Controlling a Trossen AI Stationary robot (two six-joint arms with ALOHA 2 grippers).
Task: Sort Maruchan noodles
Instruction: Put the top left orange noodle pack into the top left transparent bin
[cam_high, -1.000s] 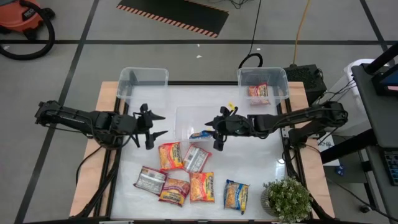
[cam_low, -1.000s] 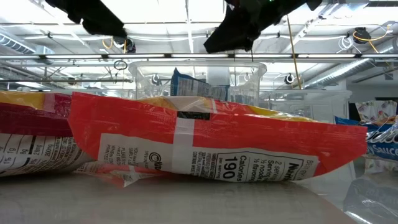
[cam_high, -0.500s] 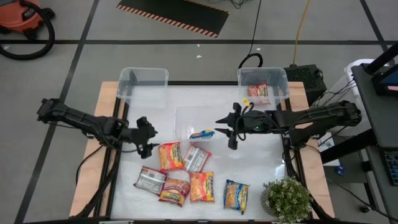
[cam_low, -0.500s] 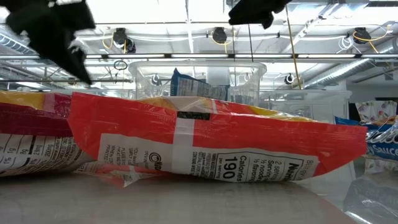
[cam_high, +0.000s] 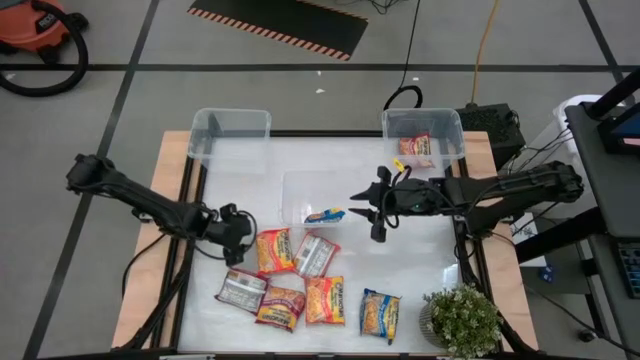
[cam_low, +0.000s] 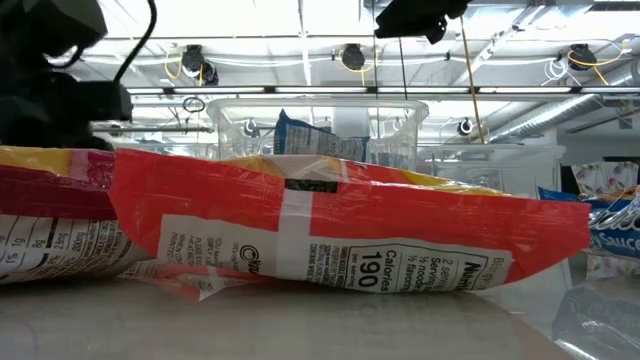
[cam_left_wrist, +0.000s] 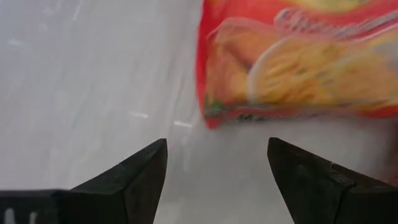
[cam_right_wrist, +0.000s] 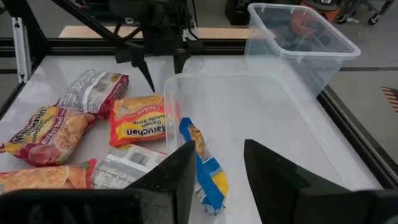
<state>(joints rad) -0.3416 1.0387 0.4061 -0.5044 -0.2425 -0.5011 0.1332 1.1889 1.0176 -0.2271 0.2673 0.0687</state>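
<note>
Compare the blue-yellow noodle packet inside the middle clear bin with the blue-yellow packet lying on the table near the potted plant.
The blue-yellow packet in the middle clear plastic bin leans against the bin's wall; the blue-yellow packet near the potted plant lies flat on the bare white table. The first sits alone in its bin, right by the open right hand; the second lies at the edge of the unsorted group, far from both hands. Both are glossy and blue-yellow.

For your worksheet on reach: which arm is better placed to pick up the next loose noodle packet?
Left. Its open pincer sits low beside the orange-red glossy noodle packet, which shows in the upper right of its wrist view; the right pincer hovers by the clear plastic bin.
</note>
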